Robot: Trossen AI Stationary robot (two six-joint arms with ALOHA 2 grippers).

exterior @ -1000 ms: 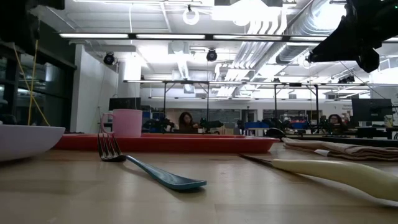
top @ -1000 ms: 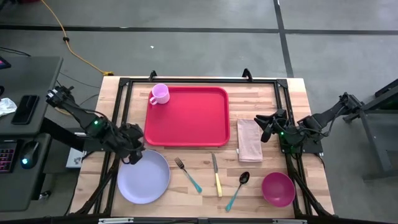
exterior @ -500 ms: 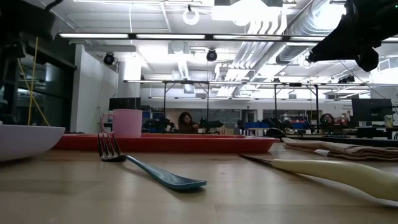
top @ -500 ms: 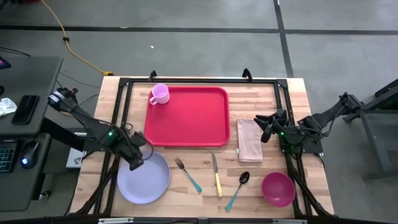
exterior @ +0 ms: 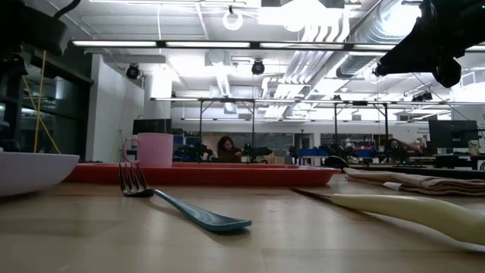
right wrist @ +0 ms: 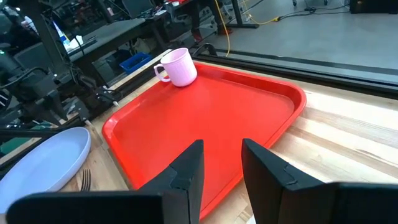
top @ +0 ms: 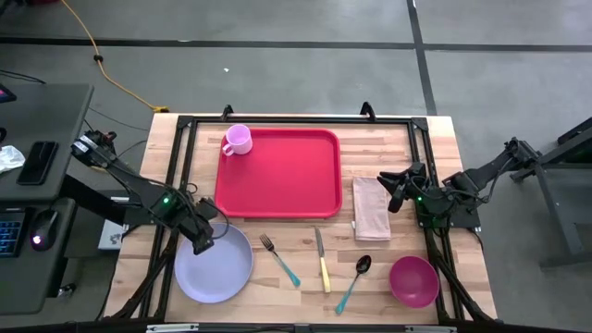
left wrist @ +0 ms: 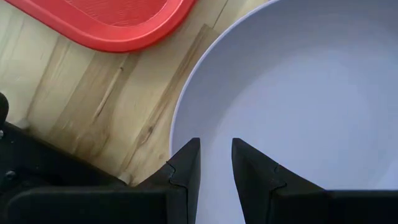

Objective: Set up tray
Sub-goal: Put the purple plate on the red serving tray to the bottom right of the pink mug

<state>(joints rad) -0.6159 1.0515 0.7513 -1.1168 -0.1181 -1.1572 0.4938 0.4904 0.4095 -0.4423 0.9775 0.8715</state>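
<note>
A wooden worktop (top: 277, 277) seen from above; the red tray (top: 278, 173) lies at its middle towards the far edge, long axis running left to right, with a pink mug (top: 237, 140) standing in its far-left corner; everything else is placed from this tray.

Just off the tray's near-left corner sits a round lavender plate (top: 214, 262); the left pincer (top: 201, 242) hovers over the plate near its rim on the side nearest that corner; the left wrist view shows its two dark fingers slightly parted, a narrow gap between them, poised over the plate just inside its rim (left wrist: 180, 112) and holding nothing, with the tray's rounded corner (left wrist: 112, 22) just beyond; whether the fingers touch the plate I cannot tell.

The move ahead likely turns on this: the tray lies up and to the right of the plate, close by, and the left arm is the nearer arm to both.

The right pincer (top: 396, 191) waits beside the tray's right edge, over a folded napkin (top: 372, 208); the right wrist view shows its fingers a little apart and empty, looking across the whole tray towards the mug.

Near the tray's front edge lie a fork (top: 278, 260), a knife (top: 322, 260), a spoon (top: 354, 282) and a magenta bowl (top: 413, 280).

The low view alone shows how low the tray's rim (exterior: 204, 176) sits, and the plate's raised edge (exterior: 34, 171); it hides the left pincer's fingers.
</note>
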